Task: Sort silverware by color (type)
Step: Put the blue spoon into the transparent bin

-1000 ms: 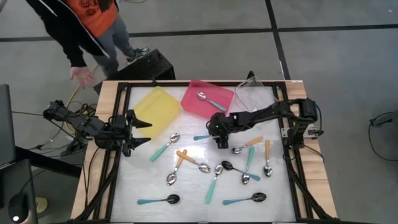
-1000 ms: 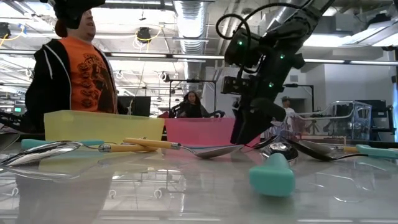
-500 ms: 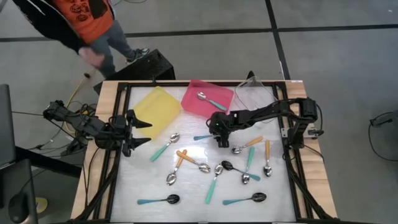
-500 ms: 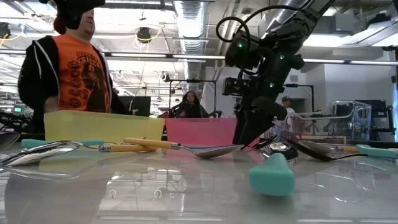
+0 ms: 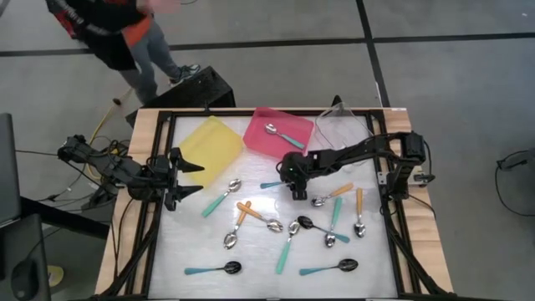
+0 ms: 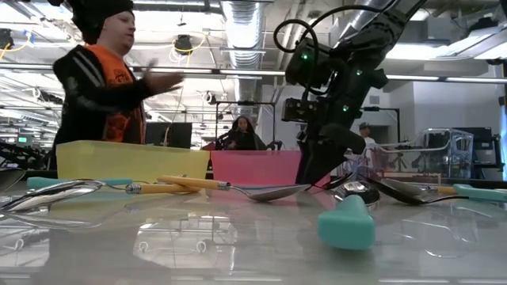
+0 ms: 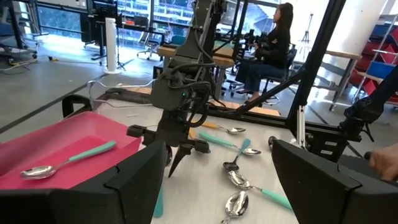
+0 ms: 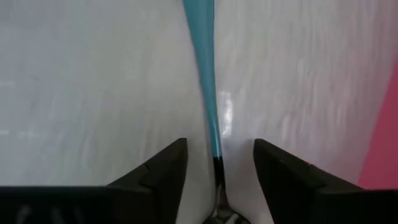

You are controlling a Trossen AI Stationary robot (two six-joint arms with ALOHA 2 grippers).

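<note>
About a dozen small spoons lie scattered over the white table (image 5: pixel 251 251), with teal or orange handles and silver or black bowls. One more teal spoon (image 5: pixel 284 134) lies in the pink tray (image 5: pixel 259 140). My right gripper (image 5: pixel 294 186) points down at mid-table, open, over a teal-handled spoon (image 5: pixel 270 185) lying flat. In the right wrist view its fingers (image 8: pixel 168 171) stand on either side of that spoon's thin neck (image 8: pixel 217 167), apart from it. My left gripper (image 5: pixel 199 179) waits open at the table's left edge beside the yellow tray (image 5: pixel 209 146).
The yellow tray, the pink tray and a clear tray (image 5: pixel 343 125) stand in a row along the far edge. Other spoons cluster to the near side and right of my right gripper, among them an orange one (image 5: pixel 334 194). A person (image 6: pixel 103 79) stands beyond the far left corner.
My left arm and all spoons have kept still; my right gripper has come down slightly and begun to close. The person beyond the far left corner has turned and raised an arm.
</note>
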